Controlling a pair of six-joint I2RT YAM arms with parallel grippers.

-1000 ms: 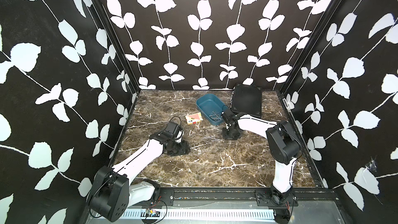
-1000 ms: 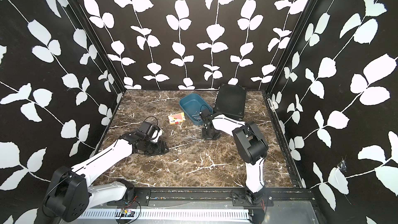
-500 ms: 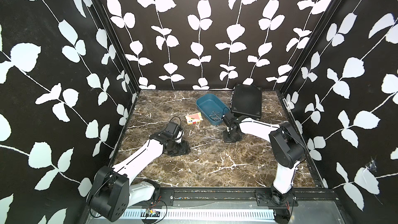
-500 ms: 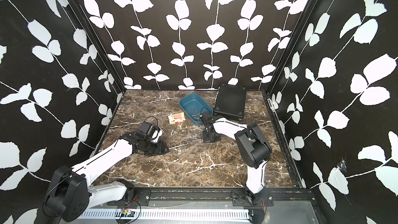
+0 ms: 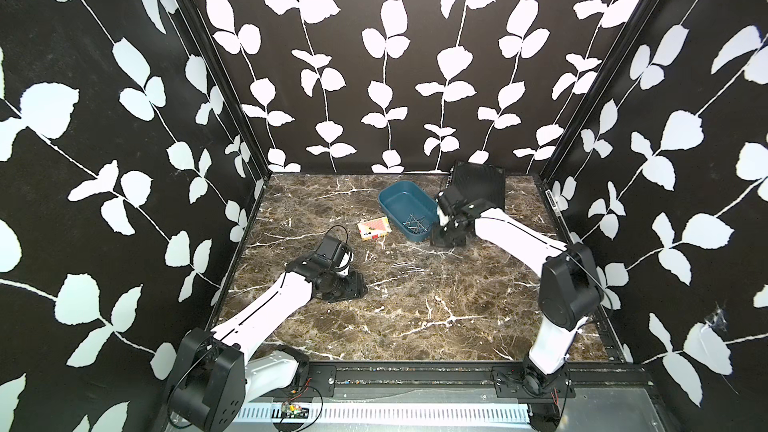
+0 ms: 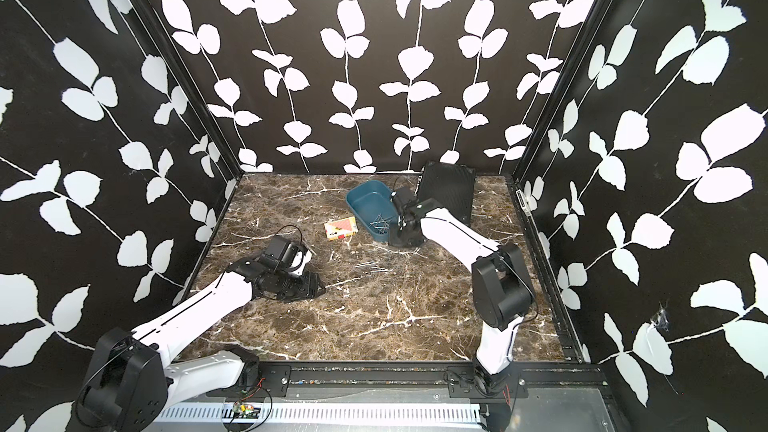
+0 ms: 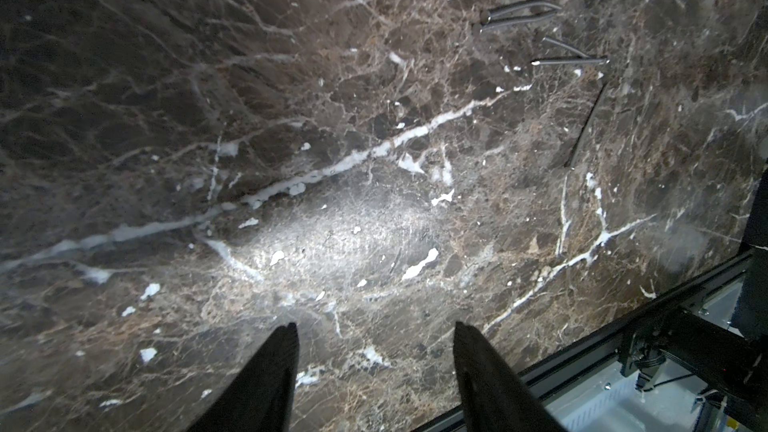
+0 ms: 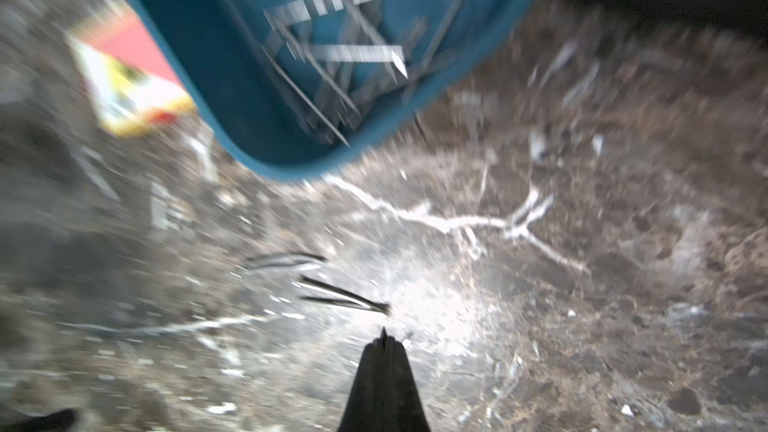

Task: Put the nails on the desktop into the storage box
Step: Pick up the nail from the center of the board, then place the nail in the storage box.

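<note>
Beside the storage box (image 5: 399, 201), at its near right corner, my right end effector (image 5: 446, 238) points down at the worktop (image 5: 415, 326) in both top views. It is so close to the box wall that I cannot tell whether they touch. A heap of nails (image 5: 413, 223) lies inside the box at its near end. More nails (image 5: 409, 268) lie loose on the worktop in front of the box, apart from it. My left end effector (image 5: 359, 289) sits low over the worktop, well in front of the box and to its left. A red-and-white card box (image 5: 374, 228) lies just left of the storage box, and a black ribbed case (image 5: 478, 180) lies to its right and a little behind.

From my left wrist, my left end effector (image 7: 374, 326) stands with its fingers well apart and nothing between them, only bare marble. A few loose nails (image 7: 540, 35) lie well ahead of the fingertips, and one dark nail (image 7: 586, 130) lies alone, somewhat nearer.

From my right wrist the picture is blurred. My right end effector (image 8: 384, 340) is pinched fully together. A thin sliver shows at its tip, and I cannot tell whether that is a nail. Loose nails (image 8: 345, 299) lie just ahead of the tip, between it and the storage box (image 8: 249, 151). Inside the box, nails (image 8: 357, 51) lie crossed over one another.
</note>
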